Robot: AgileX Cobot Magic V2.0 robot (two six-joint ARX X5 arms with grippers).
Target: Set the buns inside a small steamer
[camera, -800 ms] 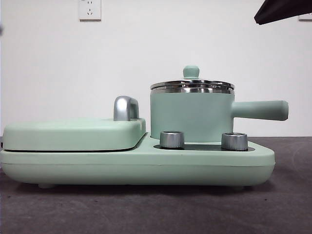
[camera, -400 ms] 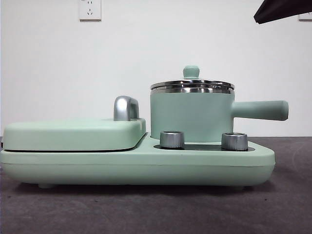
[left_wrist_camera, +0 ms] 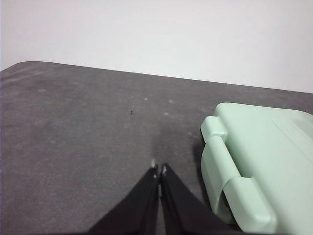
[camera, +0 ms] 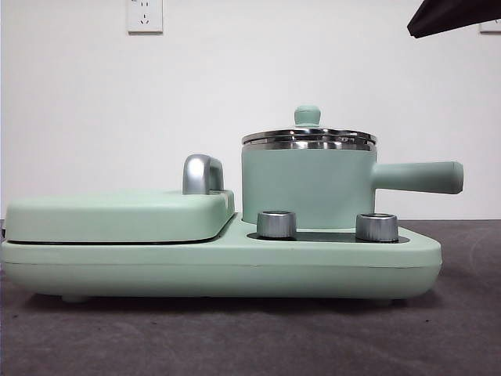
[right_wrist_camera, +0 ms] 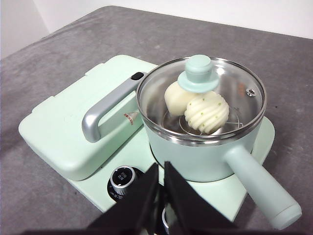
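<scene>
Both buns, the smooth one [right_wrist_camera: 177, 98] and the ribbed one [right_wrist_camera: 207, 112], lie touching inside the small steamer [right_wrist_camera: 203, 147], glass lid [right_wrist_camera: 201, 95] seated on its rim; the steamer stands on the green base [camera: 235, 266] beside the flat griddle [right_wrist_camera: 73, 132]; left gripper [left_wrist_camera: 158, 169] fingers together, over bare table [left_wrist_camera: 73, 137]; right gripper [right_wrist_camera: 161, 167] fingers together, near the steamer, holding nothing.

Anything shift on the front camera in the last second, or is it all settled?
Nothing visibly changed. The steamer sits on the cooker base with its lid on, and the griddle beside it is shut. The dark arm tip stays at the top corner. The right wrist view shows both buns inside, under the glass.
</scene>
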